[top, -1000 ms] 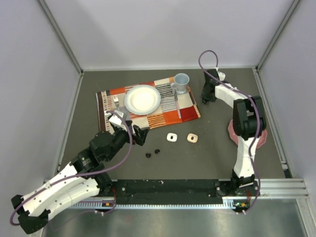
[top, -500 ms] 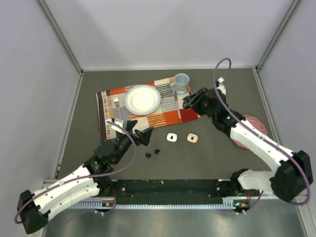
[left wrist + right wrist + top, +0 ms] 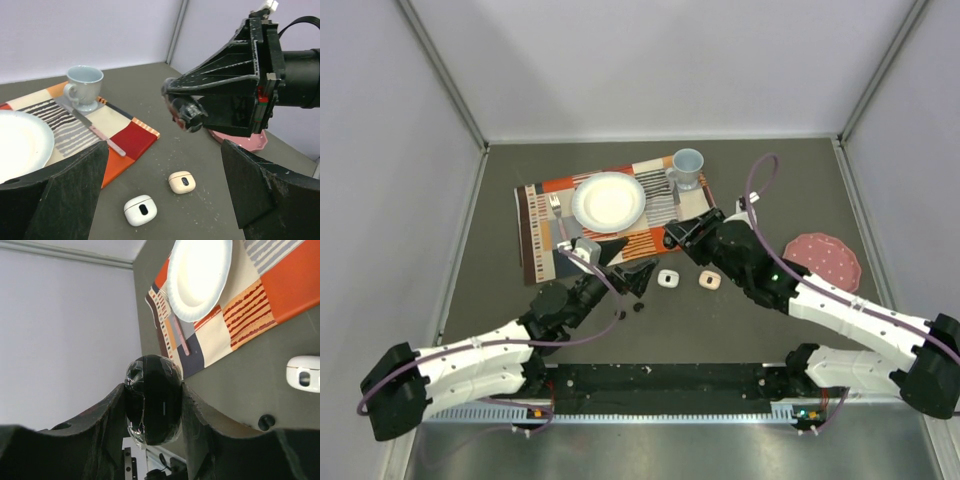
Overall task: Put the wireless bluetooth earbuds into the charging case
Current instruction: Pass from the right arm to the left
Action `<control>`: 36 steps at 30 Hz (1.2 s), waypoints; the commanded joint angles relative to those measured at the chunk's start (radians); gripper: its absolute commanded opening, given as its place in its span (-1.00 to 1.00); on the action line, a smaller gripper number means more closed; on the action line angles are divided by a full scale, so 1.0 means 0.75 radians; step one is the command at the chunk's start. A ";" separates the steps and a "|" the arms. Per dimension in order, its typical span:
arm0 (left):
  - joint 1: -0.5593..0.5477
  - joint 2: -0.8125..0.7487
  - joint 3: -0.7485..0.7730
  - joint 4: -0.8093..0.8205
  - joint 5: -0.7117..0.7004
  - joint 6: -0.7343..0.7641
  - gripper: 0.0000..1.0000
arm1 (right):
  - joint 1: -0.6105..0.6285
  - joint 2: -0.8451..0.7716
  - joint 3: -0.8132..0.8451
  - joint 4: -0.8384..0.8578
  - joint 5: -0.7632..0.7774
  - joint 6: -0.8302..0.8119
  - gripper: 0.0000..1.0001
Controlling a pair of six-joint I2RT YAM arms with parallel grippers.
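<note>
Two black earbuds (image 3: 620, 314) lie on the table, near each other and just behind the tips of the left pincer (image 3: 632, 270), on its base side. They fall below the left wrist view. They look roundish, so I see no long axis to line up with. The left pincer is spread and holds nothing. The right pincer (image 3: 682, 235) stands farther from them and pinches a glossy black oval (image 3: 152, 400), its long axis running across the fingers. I take the oval for a charging case. The left arm is therefore nearer the earbuds.

Ahead of the left pincer lie a white case (image 3: 140, 209) and a beige case (image 3: 181, 181). Each shows a dark oval on top; whether that is a socket or an earbud, I cannot tell. No white earbuds are visible.
</note>
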 commanded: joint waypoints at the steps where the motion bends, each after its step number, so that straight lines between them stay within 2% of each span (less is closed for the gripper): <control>1: -0.046 0.051 0.048 0.192 0.021 0.048 0.98 | 0.061 -0.023 -0.013 0.118 0.115 0.069 -0.88; 13: -0.070 0.251 0.107 0.376 -0.003 0.026 0.96 | 0.094 -0.011 -0.013 0.147 0.103 0.081 -0.87; 19: -0.070 0.370 0.132 0.511 -0.057 0.028 0.84 | 0.098 -0.011 -0.019 0.165 0.091 0.085 -0.87; 25: -0.070 0.464 0.146 0.621 -0.110 0.026 0.57 | 0.100 -0.019 -0.019 0.161 0.086 0.081 -0.87; 31: -0.070 0.554 0.189 0.677 -0.136 0.044 0.40 | 0.100 -0.025 -0.029 0.169 0.087 0.081 -0.87; 36: -0.070 0.616 0.199 0.777 -0.147 0.038 0.12 | 0.100 -0.036 -0.037 0.173 0.086 0.083 -0.87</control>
